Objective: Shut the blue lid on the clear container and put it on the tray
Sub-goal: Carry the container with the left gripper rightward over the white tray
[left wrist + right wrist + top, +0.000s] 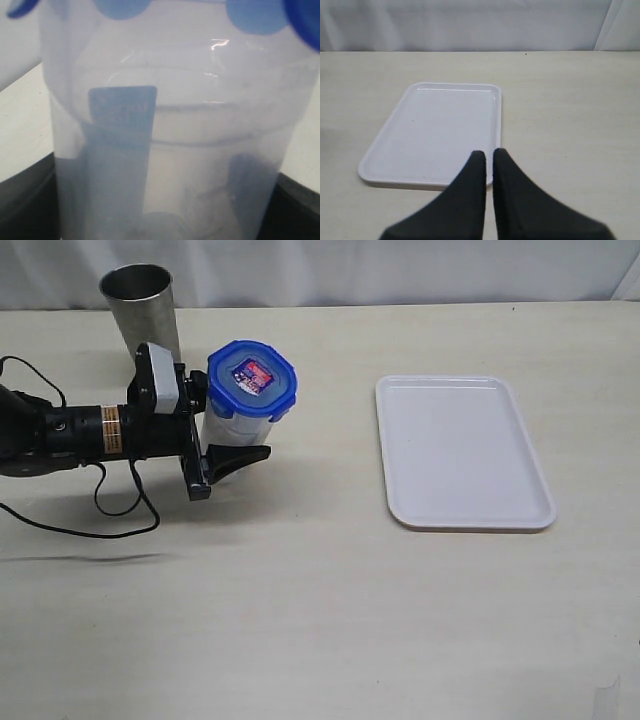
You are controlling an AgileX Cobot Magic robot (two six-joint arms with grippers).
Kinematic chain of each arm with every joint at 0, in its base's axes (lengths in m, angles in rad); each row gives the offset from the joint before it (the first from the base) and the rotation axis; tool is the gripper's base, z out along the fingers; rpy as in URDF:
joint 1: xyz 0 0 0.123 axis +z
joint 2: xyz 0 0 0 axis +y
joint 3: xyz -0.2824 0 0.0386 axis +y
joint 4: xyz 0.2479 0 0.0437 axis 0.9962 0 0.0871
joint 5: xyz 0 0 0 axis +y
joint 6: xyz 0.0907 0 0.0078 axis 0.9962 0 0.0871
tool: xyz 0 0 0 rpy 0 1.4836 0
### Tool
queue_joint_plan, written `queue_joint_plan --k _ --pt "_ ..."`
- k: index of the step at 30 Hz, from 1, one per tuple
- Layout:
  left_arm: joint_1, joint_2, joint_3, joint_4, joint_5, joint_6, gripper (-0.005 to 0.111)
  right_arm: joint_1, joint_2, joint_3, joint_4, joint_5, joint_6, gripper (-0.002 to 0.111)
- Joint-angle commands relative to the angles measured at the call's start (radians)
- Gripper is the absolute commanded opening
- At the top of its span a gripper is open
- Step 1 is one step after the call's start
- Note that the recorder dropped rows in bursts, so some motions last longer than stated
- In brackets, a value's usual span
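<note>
Clear container point(170, 140), capped by the blue lid point(251, 379), is stood well left of the tray point(465, 455), seemingly clasped in wide jaws of the left gripper point(232, 422); the right gripper point(489, 165) is pinched shut; lifting trayward is called for

A pale, matt counter point(300, 630) runs back to a white backdrop. On its right side the white tray point(465, 452) lies flat, long side running away from the front. At the back left a steel cup point(140, 305) stands upright. The container point(235, 428) stands upright just beside it, nearer the front. Its base is hidden. A black cable point(100, 528) loops over the left edge.
</note>
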Motion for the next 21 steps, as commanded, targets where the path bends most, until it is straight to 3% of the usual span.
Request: queue_joint_plan --k 1,9,17,21 --pt "-0.018 -0.004 0.002 -0.143 -0.027 -0.011 0.0 -0.006 -0.004 0.002 -0.004 -0.011 0.004 0.005" --pt "-0.172 -0.004 -0.07 -0.295 0.01 -0.002 0.0 -0.006 -0.004 0.002 -0.004 -0.011 0.004 0.005" --pt "-0.4 -0.004 -0.332 -0.31 0.58 0.001 0.0 -0.006 -0.004 0.002 -0.004 -0.011 0.004 0.005" --pt "-0.491 -0.004 -0.486 -0.3 0.954 0.133 0.0 -0.006 -0.004 0.002 -0.004 -0.011 0.004 0.005"
